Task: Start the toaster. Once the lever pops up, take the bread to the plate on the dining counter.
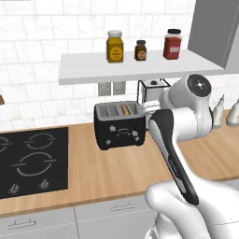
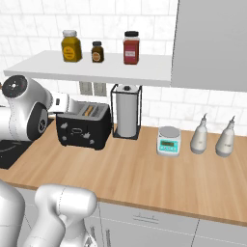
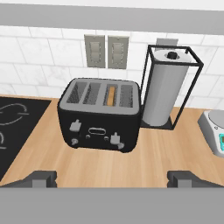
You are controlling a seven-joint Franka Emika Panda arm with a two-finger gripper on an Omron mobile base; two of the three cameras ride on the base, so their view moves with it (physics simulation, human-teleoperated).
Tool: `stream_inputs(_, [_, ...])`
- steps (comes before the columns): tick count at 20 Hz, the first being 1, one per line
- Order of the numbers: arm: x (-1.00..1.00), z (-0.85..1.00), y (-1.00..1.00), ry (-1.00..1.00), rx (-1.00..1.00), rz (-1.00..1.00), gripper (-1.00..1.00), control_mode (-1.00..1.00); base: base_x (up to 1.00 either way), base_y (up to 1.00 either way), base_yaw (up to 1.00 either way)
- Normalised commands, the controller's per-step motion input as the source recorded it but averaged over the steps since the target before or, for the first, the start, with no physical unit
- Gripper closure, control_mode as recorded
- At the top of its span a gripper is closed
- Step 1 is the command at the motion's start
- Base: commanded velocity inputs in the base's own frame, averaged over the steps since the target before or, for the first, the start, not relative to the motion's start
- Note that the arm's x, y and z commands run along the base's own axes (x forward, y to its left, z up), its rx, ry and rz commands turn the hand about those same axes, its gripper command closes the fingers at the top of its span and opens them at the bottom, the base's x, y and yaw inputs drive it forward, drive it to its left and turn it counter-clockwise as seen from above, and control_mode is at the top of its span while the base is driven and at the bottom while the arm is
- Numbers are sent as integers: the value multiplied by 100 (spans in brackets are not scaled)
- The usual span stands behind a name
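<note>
The toaster (image 3: 99,115) stood on the wooden bench (image 1: 116,165), near the tiled back wall, with the black cooktop (image 1: 30,161) to its left and the paper towel roll in a black wire frame (image 3: 168,89) just beside it on the right. It was black and boxy, with four slots on top and two pale levers and small knobs on its front. The bread (image 3: 112,95) sat down inside the third slot from the left, only its tan top edge showing; the other three slots looked empty.

A white wall shelf (image 2: 91,67) hung above the toaster and carried three containers: a wide jar with yellow contents (image 2: 71,46) on the left, a small dark jar (image 2: 97,51) in the middle and a jar with red contents (image 2: 131,48) on the right. A grey cabinet (image 2: 212,43) rose to the right of the shelf.

Further right along the bench stood a small kitchen scale (image 2: 169,140), then two pale bottles with thin spouts (image 2: 199,136), side by side near the wall. Two outlet plates (image 3: 106,51) were set in the tiles behind the toaster.

The pincer (image 3: 112,178) hovered above the near side of the bench, apart from the toaster and aimed at its front. Its two dark fingertips (image 3: 41,178) stood wide apart with nothing between them.
</note>
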Motion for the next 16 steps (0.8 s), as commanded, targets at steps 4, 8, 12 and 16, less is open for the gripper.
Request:
stream_inputs(4, [0, 0, 0, 0, 0, 0, -100, -100, 0, 0, 0])
stream_inputs(8, [0, 0, 0, 0, 0, 0, -100, -100, 0, 0, 0])
stream_inputs(12, [0, 0, 0, 0, 0, 0, -100, -100, 0, 0, 0])
stream_inputs(16, [0, 0, 0, 0, 0, 0, -100, -100, 0, 0, 0])
